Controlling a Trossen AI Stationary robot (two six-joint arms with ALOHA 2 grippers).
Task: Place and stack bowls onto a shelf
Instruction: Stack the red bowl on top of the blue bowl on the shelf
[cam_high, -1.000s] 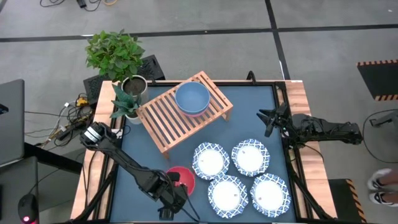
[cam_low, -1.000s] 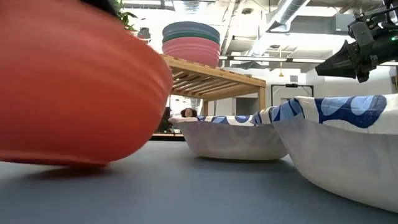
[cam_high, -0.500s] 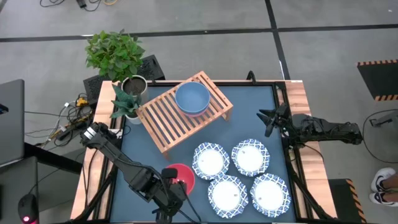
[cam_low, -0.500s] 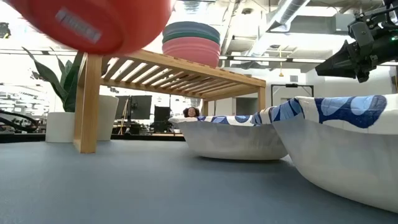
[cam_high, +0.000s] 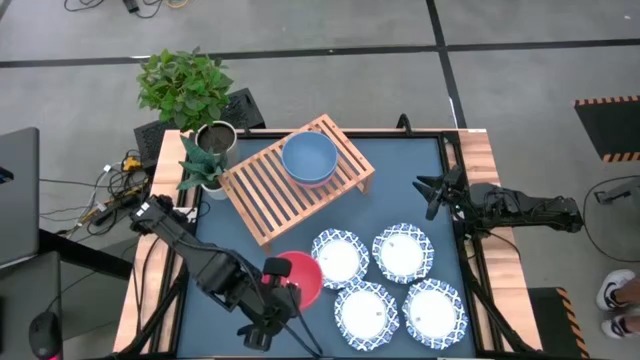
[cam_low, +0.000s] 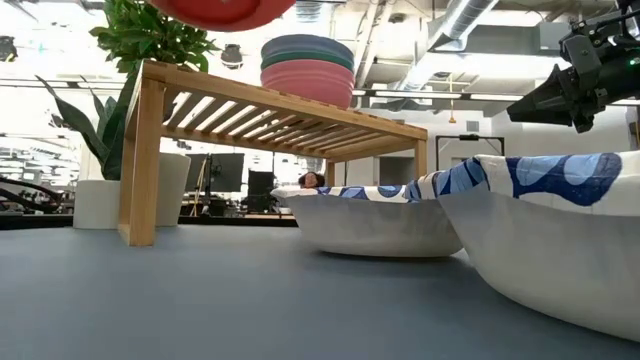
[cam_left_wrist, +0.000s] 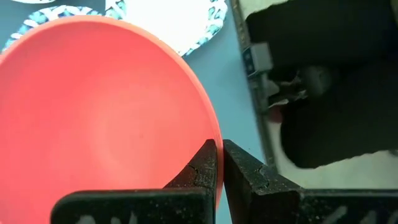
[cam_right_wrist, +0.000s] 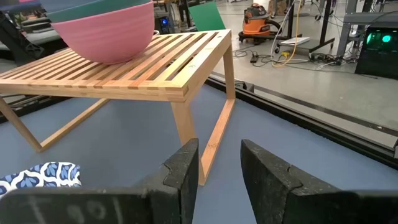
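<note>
Red bowl hangs clamped by its rim in my left gripper; I carry it level above the table, toward the stacked bowls, right gripper idling open.

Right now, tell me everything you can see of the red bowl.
The red bowl is plain, round and smooth, plastic-looking, with no pattern. The left pincer is shut on its rim, holding it clear of the dark blue tabletop; in the low view only its underside shows at the top edge. From above it hangs beside the patterned white dishes, short of the wooden shelf.
</note>
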